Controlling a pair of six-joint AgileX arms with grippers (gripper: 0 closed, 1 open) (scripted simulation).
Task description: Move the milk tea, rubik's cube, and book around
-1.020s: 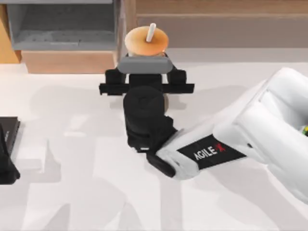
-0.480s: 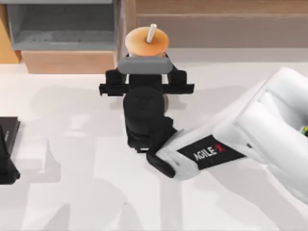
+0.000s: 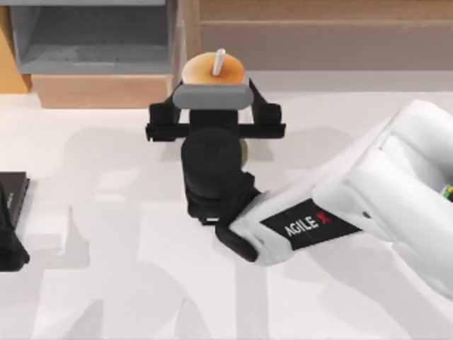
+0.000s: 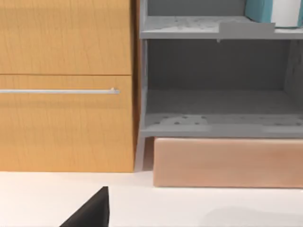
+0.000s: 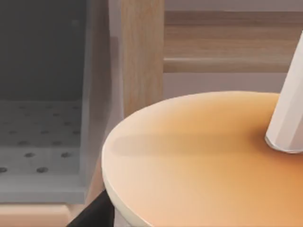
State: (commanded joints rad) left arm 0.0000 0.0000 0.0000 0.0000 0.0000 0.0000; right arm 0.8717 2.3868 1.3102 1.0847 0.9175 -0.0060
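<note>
The milk tea [image 3: 211, 69], with its flat orange lid and white straw [image 3: 219, 60], stands at the back of the table in front of the wooden post. My right gripper [image 3: 214, 106] reaches in from the near side, its fingers [image 3: 267, 112] standing apart on either side of the cup, open. Its wrist view shows the lid [image 5: 199, 156] from close up. The book [image 4: 259, 9], flat and black, lies on the table at the left edge. A sliver of the rubik's cube [image 3: 447, 190] peeks out behind my right arm. My left gripper [image 3: 8, 248] is parked at the left edge.
A grey shelf unit [image 3: 92, 42] on a wooden block [image 3: 99, 91] stands at the back left, beside a wooden drawer front with a bar handle [image 4: 57, 91]. A wooden wall [image 3: 325, 35] runs along the back right.
The milk tea's lid has sunk lower and looks smaller. The right gripper's fingers have spread slightly wider apart. The left arm has not moved.
</note>
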